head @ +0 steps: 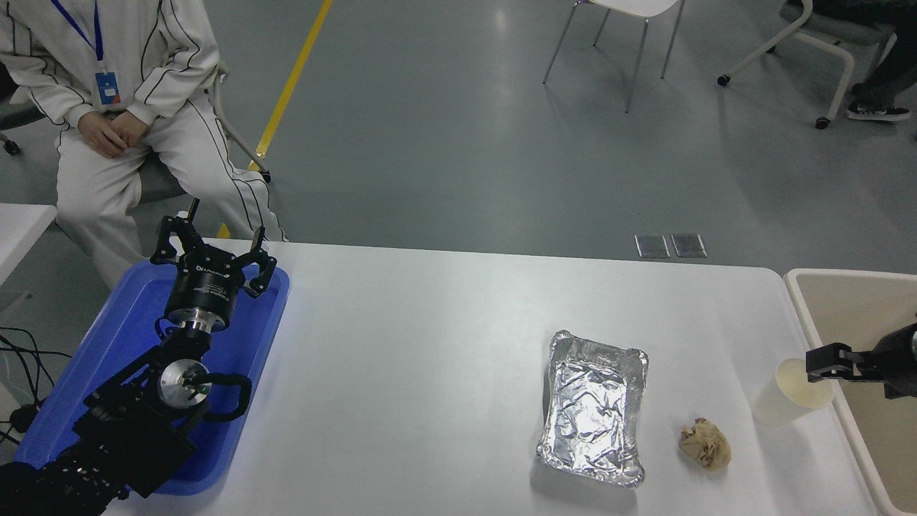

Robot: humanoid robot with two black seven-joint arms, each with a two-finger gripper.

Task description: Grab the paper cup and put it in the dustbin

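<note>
1. Paper cup [788, 394], plain cream-white and tapered with a rolled rim, stands upright near the right edge of the white table [430, 358], mouth up, just beside the large beige rectangular dustbin [824, 301] with its pale cream rim.
2. Left of the cup lie a crumpled brown paper wad [706, 444] and, further left, a rectangular silver foil tray [593, 407]; neither touches the cup.
3. Right gripper [824, 363], black, comes in from the right edge above the dustbin and overlaps the cup's rim on its right side. Only one finger end shows clearly, but the gripper is spread open; I cannot tell whether it touches the cup.
4. Relation that matters: the cup lies to the left of this gripper and a little below it, its long axis vertical, so the grasp likely wants a sideways approach around the cup wall (a thin paper wall may crush if squeezed hard).
5. Right arm is plainly the nearer one. The left gripper [212, 252], fingers spread, is parked over a blue plastic tray [107, 344], well apart from the cup on the table's far left.
6. Judging by this, the task is at the reach stage: the cup is not yet lifted.
7. Beyond the cup's table, a person [122, 107] in white sits at upper left.
</note>
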